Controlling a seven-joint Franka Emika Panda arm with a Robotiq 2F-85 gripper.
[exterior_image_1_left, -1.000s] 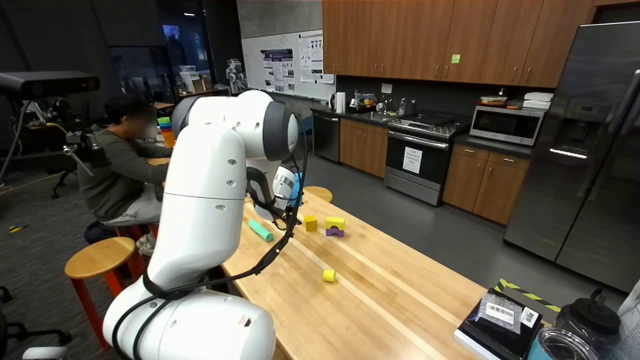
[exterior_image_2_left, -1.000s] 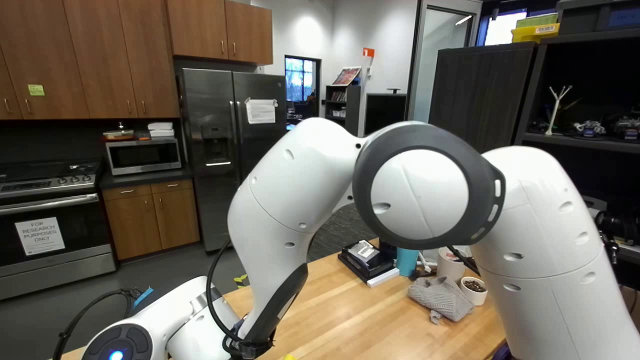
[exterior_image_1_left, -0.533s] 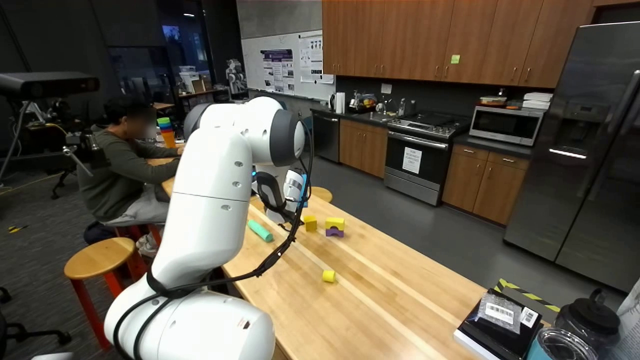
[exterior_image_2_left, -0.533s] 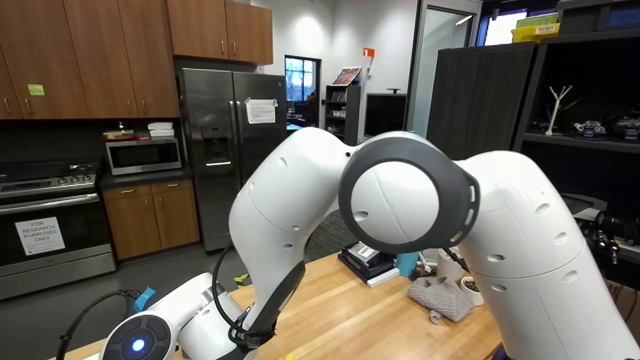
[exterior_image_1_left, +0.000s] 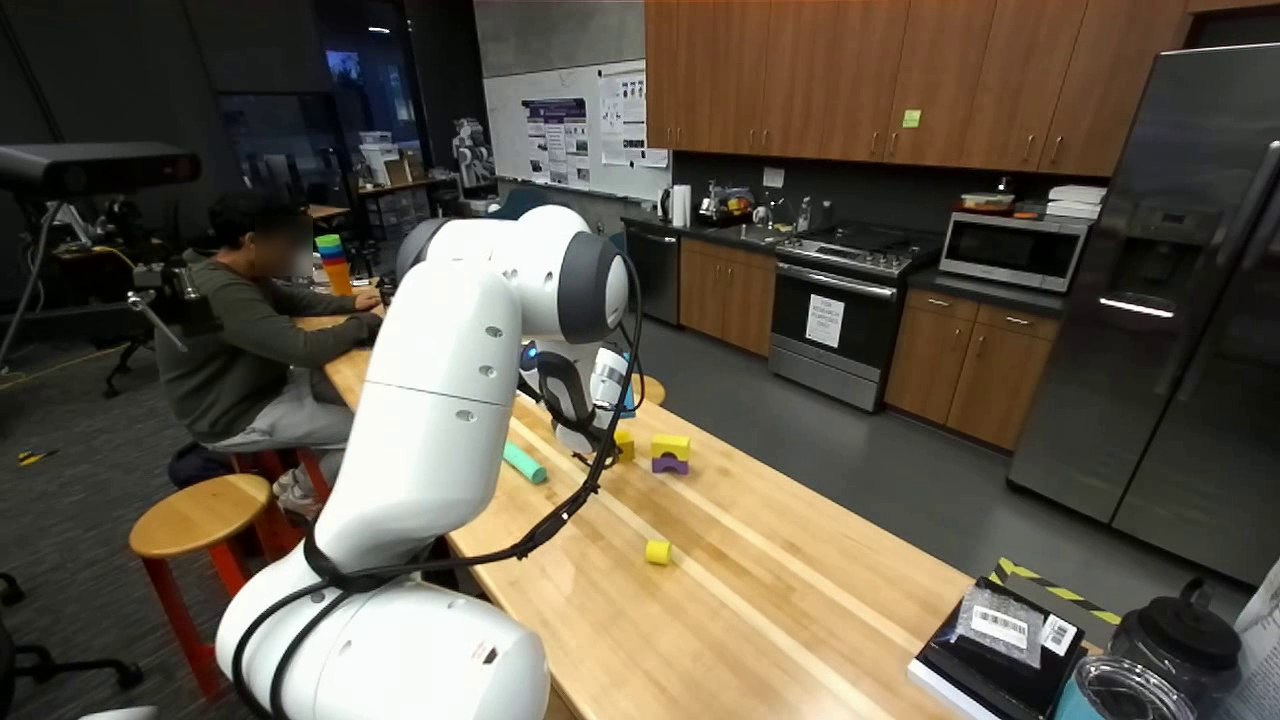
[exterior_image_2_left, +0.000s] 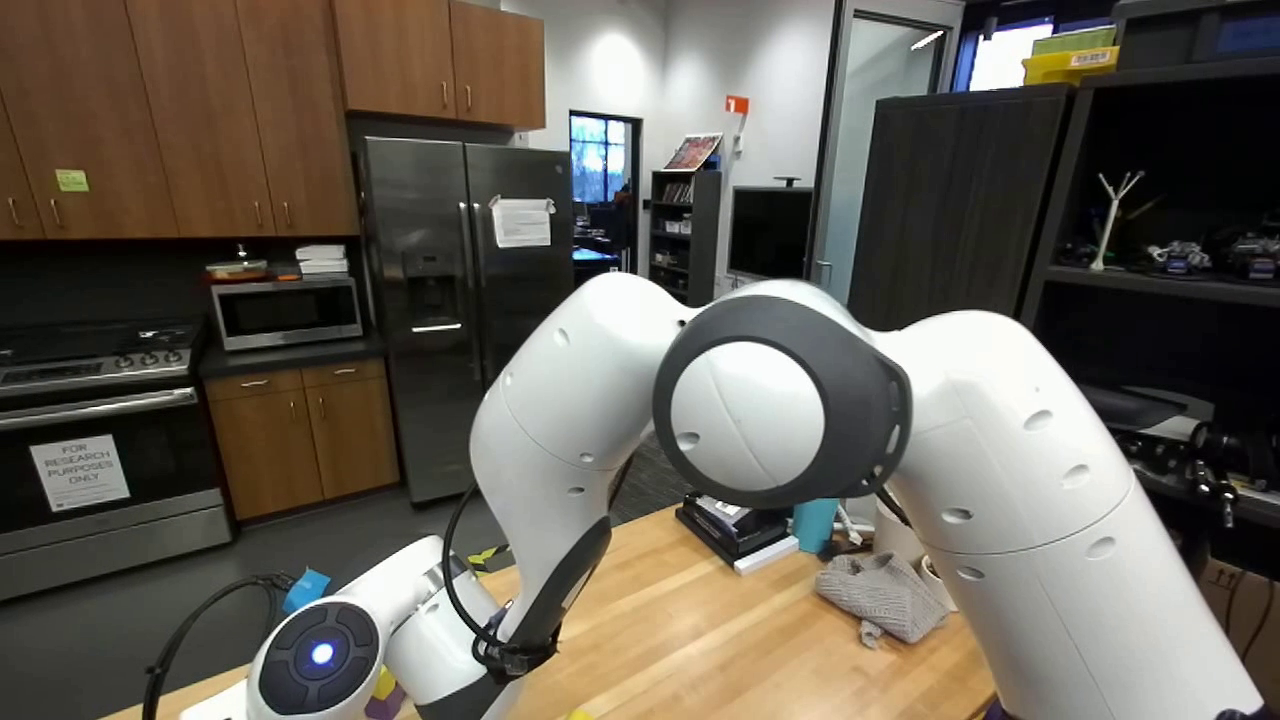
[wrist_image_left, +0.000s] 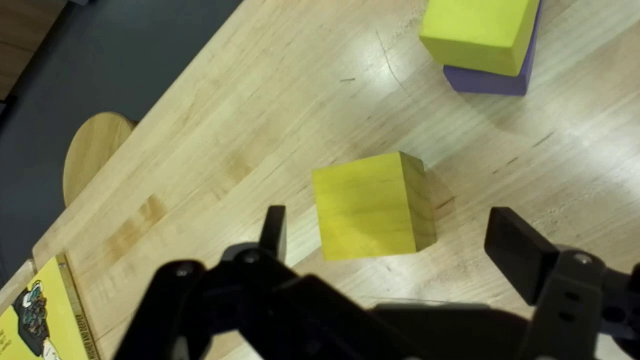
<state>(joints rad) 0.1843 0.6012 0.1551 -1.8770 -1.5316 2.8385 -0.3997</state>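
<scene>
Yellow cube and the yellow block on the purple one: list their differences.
The yellow cube is darker, with visible grain; the upper yellow block looks brighter and plainer. The cube rests on the table; the upper yellow block sits on a purple block. Both are yellow and ungripped.

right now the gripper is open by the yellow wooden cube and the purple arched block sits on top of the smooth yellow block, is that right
The stacking is the wrong way round: the wrist view shows the smooth yellow block sitting on top of the purple arched block. The rest is right: the gripper is open by the yellow wooden cube.
</scene>
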